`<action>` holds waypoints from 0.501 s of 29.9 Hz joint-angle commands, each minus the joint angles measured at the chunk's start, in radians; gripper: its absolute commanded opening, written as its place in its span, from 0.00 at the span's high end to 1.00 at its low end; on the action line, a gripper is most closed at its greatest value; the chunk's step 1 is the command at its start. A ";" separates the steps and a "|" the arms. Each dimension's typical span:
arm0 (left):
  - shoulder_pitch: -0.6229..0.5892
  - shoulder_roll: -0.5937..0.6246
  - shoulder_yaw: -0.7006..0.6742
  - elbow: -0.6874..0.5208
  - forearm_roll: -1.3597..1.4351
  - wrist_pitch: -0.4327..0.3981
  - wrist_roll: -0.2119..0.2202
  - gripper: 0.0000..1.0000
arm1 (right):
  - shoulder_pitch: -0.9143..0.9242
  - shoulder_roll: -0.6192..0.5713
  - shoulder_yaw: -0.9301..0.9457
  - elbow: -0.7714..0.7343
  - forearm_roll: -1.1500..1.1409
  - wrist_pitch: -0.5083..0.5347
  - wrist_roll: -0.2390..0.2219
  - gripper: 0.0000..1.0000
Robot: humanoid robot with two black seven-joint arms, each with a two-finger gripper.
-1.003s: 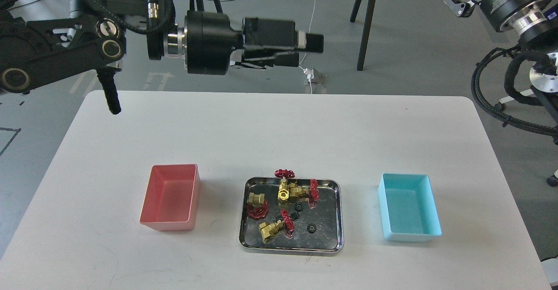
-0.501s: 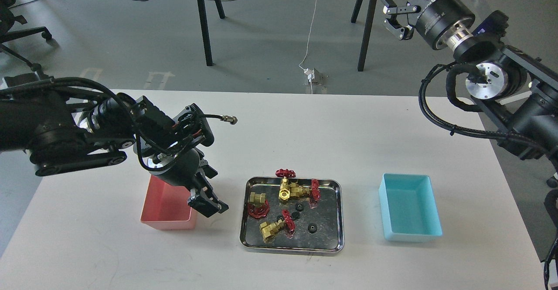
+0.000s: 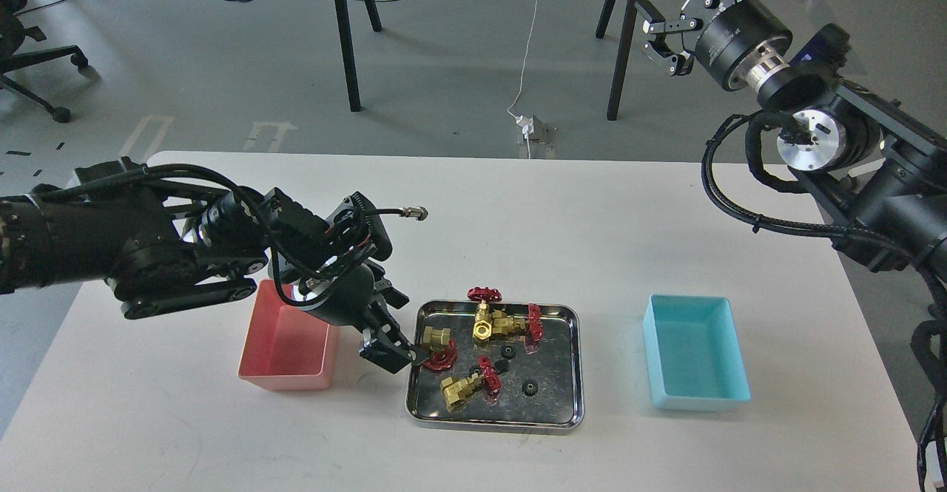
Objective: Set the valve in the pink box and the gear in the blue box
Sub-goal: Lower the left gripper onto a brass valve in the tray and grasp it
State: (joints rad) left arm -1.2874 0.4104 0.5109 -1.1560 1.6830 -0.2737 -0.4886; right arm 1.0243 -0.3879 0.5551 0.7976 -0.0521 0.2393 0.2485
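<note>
Brass valves with dark red handwheels lie in the shiny steel tray [image 3: 570, 373] on the white tabletop [image 3: 473, 211]; the nearest valve [image 3: 438, 345] sits just beside the left gripper [image 3: 391, 353], whose jaws I cannot tell. Tiny black gears lie there too. Salmon-pink plastic box [image 3: 285, 348] left, cyan plastic box [image 3: 695, 362] right. Right gripper [image 3: 666, 33] raised, jaws wide.

Left tool [image 3: 390, 351] has moved right, reaching the tray's [image 3: 494, 419] edge.

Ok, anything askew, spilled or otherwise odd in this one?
One valve at the steel tray's far rim stands with its red handwheel poking past the edge. The other parts lie jumbled inside; pink box and blue box sit empty.
</note>
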 commanded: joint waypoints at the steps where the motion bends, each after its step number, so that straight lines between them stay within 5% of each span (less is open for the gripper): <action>1: 0.033 -0.041 0.000 0.048 0.001 0.014 0.000 0.02 | -0.009 -0.003 0.000 0.000 0.002 0.000 0.003 0.00; 9: 0.040 -0.099 0.000 0.108 -0.003 0.034 0.000 0.09 | -0.027 -0.009 0.003 0.002 0.002 0.000 0.005 0.00; 15: 0.080 -0.119 0.003 0.134 0.003 0.085 0.000 0.29 | -0.038 -0.009 0.005 0.002 0.002 0.000 0.006 0.00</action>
State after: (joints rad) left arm -1.2254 0.2953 0.5107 -1.0294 1.6808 -0.2186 -0.4887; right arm 0.9887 -0.3972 0.5597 0.7992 -0.0506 0.2393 0.2545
